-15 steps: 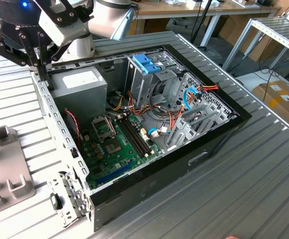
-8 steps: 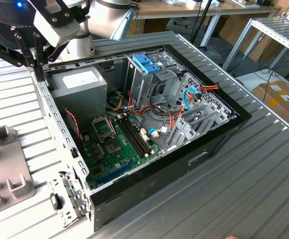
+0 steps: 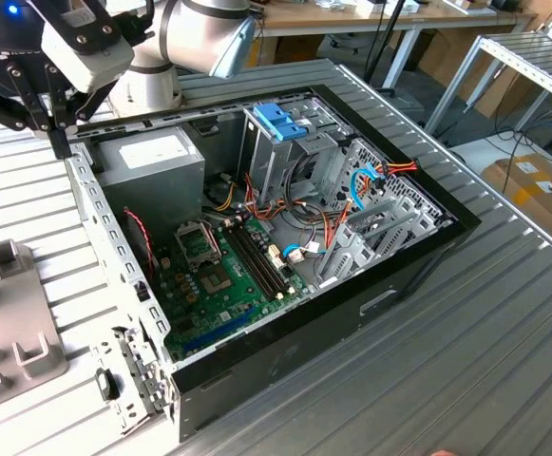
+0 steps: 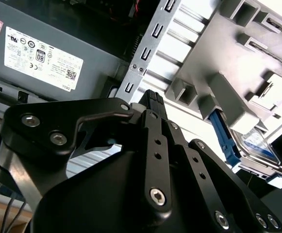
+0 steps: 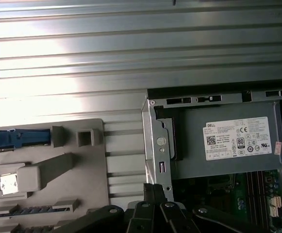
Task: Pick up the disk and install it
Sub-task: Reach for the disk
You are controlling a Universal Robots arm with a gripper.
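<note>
The black gripper (image 4: pixel 153 99) hangs closed, its tips drawn together on nothing, above the rear corner of the open computer case (image 3: pixel 285 356). It sits over the perforated rim next to the grey power supply (image 5: pixel 228 145). Just outside that rim a grey plastic fixture (image 5: pixel 90 174) lies on the ribbed aluminium worktop (image 3: pixel 504 323). The disk (image 4: pixel 255 143) rests in the fixture with a blue rail showing, apart from the gripper. Inside the case are a green motherboard (image 3: pixel 223 275) and a drive cage (image 3: pixel 280 123) with a blue top. Beyond the worktop's far edge stand a wooden table (image 3: pixel 352 17) and a metal frame (image 3: pixel 532 66), with a cardboard box (image 3: pixel 537 190) on the floor.
</note>
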